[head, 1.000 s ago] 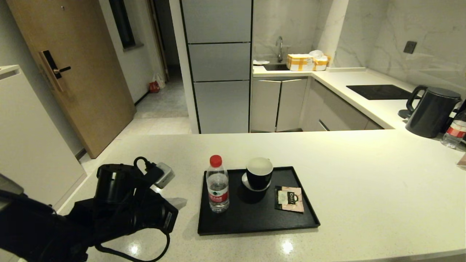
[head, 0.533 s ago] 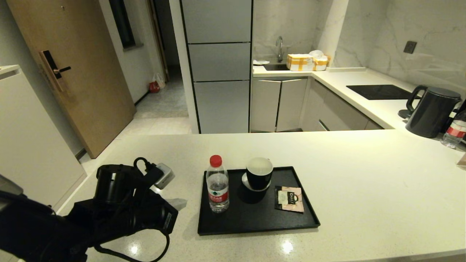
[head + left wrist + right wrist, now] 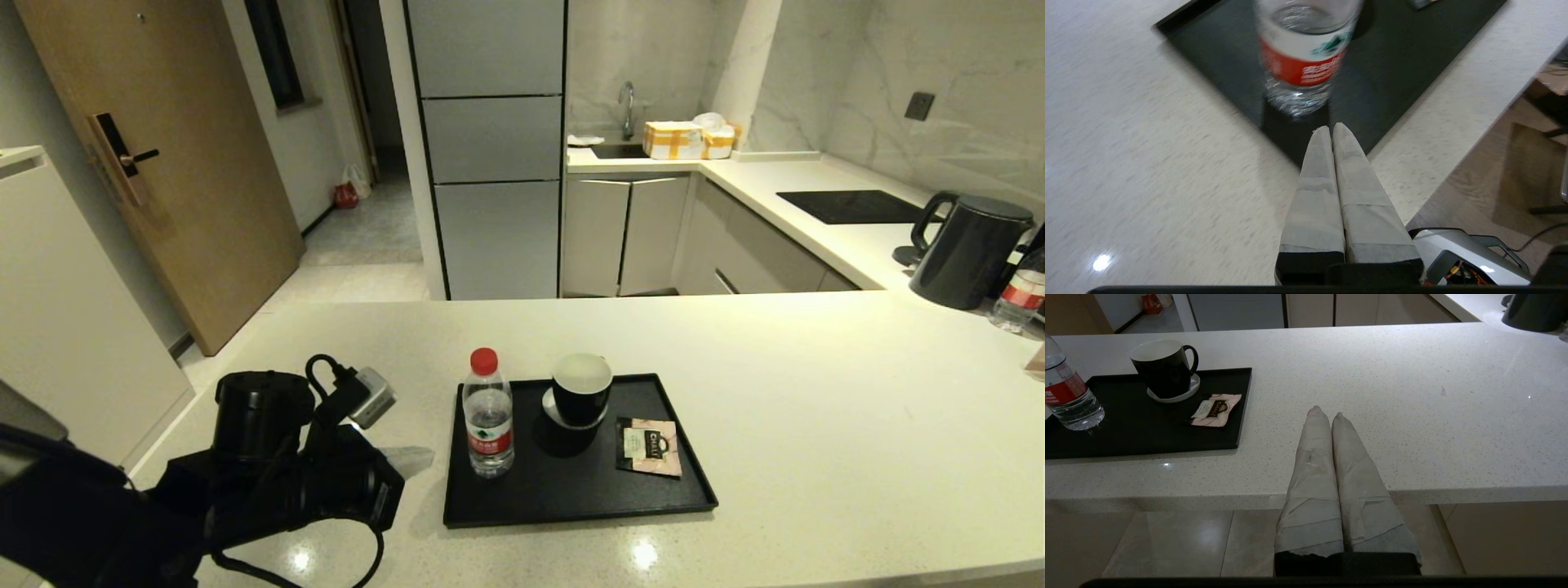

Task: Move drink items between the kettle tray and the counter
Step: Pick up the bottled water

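Kitchen, dim light; your work surface is the cream speckled counter (image 3: 816,425), glossy, running wide in front of you. Nearest on your left, the left gripper (image 3: 1331,130) hangs over the counter at the tray's near-left corner, fingers pressed together with nothing between them, tips pointing at the water bottle (image 3: 488,413) and just short of it. The right gripper (image 3: 1326,414) is held high at the counter's near edge, right of the tray, jaws likewise closed and empty.

Next out, the kettle tray (image 3: 571,498) lies flat on the counter. On it: bottle upright at the left side, red cap up; tea sachet (image 3: 650,446) flat at the right side; black cup (image 3: 581,389) on a white saucer between them, toward the far rim. None of the three touch.

Farther right, the dark kettle (image 3: 968,250) stands on the counter with a second bottle (image 3: 1020,297) beside it; beyond, the black hob panel (image 3: 853,206)
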### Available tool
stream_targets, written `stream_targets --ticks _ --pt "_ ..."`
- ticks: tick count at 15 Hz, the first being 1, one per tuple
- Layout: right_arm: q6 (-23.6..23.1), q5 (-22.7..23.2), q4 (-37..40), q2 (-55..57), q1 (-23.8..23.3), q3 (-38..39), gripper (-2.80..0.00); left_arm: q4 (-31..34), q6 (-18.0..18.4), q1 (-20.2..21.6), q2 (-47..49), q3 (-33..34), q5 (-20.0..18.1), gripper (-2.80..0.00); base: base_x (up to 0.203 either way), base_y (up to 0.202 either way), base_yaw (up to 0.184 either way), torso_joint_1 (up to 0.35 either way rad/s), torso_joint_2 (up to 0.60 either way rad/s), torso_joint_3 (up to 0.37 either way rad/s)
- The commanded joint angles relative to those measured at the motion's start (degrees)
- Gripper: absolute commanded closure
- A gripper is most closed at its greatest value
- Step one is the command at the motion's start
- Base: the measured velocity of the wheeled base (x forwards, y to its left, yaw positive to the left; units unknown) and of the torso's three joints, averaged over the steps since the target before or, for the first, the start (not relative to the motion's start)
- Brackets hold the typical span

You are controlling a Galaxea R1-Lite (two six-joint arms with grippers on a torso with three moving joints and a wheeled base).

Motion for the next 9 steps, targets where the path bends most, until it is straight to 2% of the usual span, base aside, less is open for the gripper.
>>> stream_targets --ticks 1,2,7,9 --pt "0.0 0.0 0.0 0.0 0.0 0.0 0.00 -6.3 -0.3 0.1 3.8 0.8 -0.9 0.00 0.000 0.000 0.000 0.000 0.00 0.000" --pt "0.0 0.0 0.0 0.0 0.0 0.1 0.00 -7.8 -1.9 0.1 4.6 0.8 -0.6 0.00 0.000 0.000 0.000 0.000 0.00 0.000" --pt "0.0 0.0 0.1 0.0 0.0 0.1 0.00 -8.1 -4.7 -0.1 4.7 -0.6 -0.8 0.00 0.000 0.000 0.000 0.000 0.00 0.000" --pt "0.0 0.0 0.0 0.0 -0.1 0.1 0.00 -8.0 -4.6 -0.3 4.9 -0.7 -0.9 0.00 0.000 0.000 0.000 0.000 0.00 0.000"
